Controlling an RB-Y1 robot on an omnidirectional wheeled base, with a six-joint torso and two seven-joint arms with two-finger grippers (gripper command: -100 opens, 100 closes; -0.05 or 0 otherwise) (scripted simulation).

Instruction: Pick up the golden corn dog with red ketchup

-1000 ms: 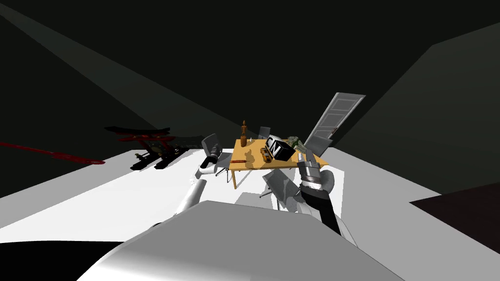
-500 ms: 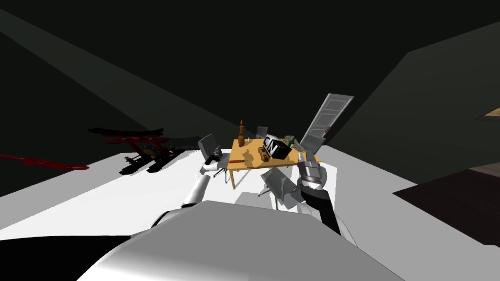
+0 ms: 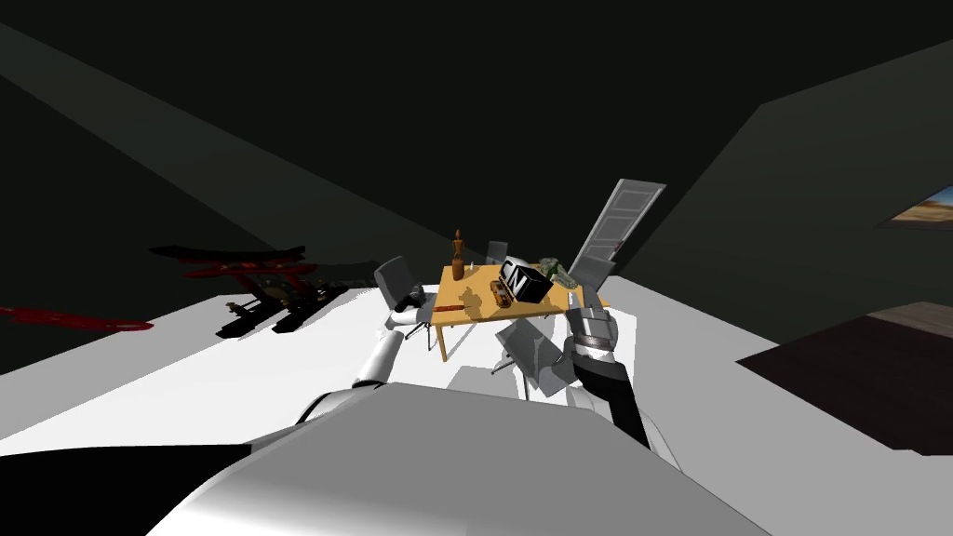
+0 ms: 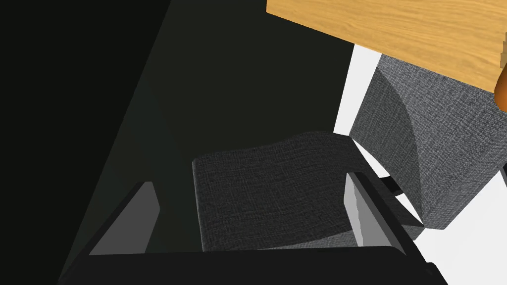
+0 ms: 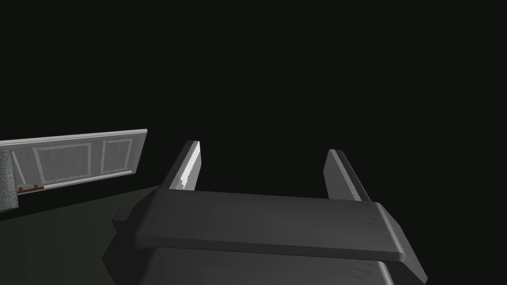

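Corn dog (image 3: 451, 307) lies near the front-left corner of the wooden table (image 3: 479, 318), long axis running nine to three. Left gripper (image 3: 407, 301), blades spread and empty, hovers over a grey chair (image 4: 277, 198) at its nine o'clock. It's nearer than the right gripper (image 5: 263, 147), equally spread, out at three.

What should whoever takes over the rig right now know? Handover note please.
Left gripper: open, empty, pointing at the backrest of a grey chair beside the wooden table.
Right gripper: open, empty, raised by the table's right end.
Corn dog: probably the slim reddish piece near the table's front edge, too small to be sure.
Done: nothing gripped.
Left: reach over the table, close on the corn dog, lift.
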